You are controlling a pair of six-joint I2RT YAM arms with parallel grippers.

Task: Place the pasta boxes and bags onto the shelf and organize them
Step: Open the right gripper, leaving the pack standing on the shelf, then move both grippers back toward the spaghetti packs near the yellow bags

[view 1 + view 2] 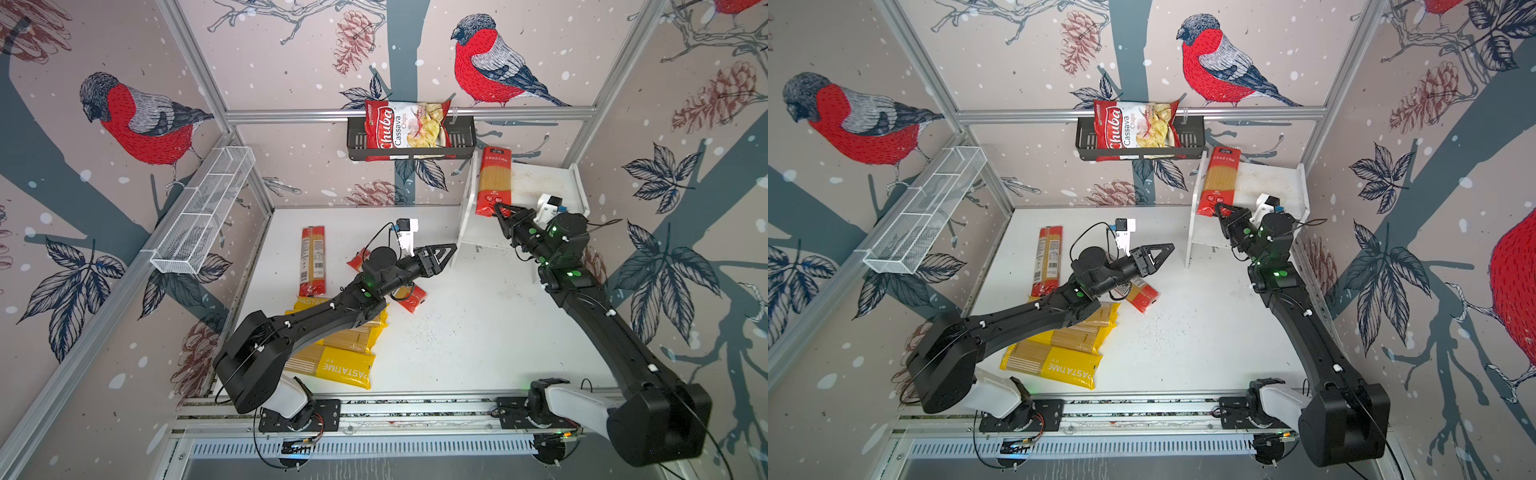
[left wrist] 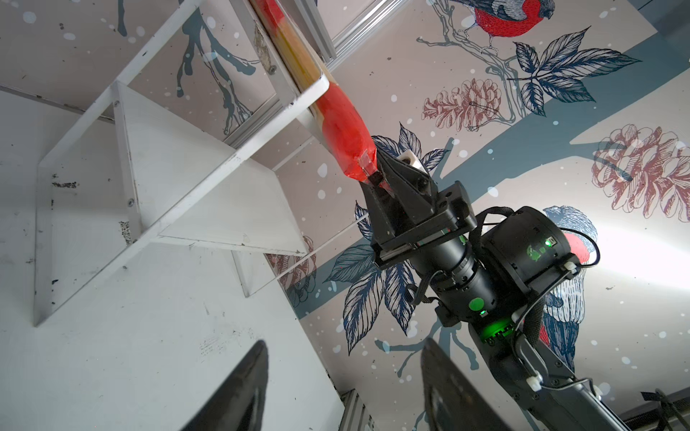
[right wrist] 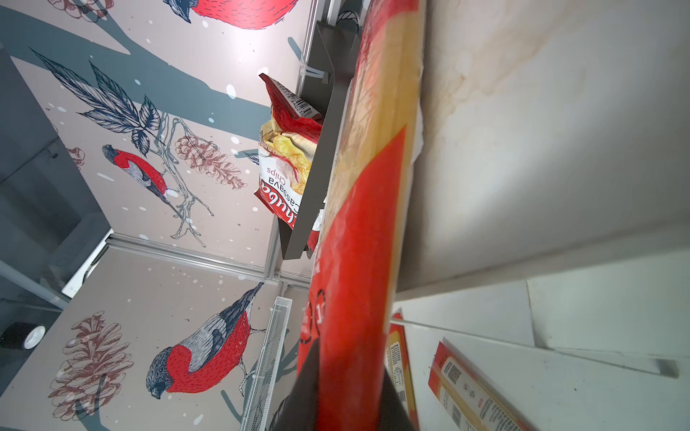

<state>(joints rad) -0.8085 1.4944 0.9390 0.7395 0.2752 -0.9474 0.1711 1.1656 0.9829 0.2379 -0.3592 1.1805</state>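
Shelf top (image 1: 550,183); packet (image 1: 493,176) in right claw (image 1: 498,208)

table (image 1: 478,332): shelf (image 1: 552,183), two red packets (image 1: 312,259), yellow packets (image 1: 340,370) | shelf top: one red packet (image 1: 493,183)

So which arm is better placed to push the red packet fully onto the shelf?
Right. The right pincer grips the near end of the red packet overhanging the shelf top; the left pincer hangs open above the table, apart from it.
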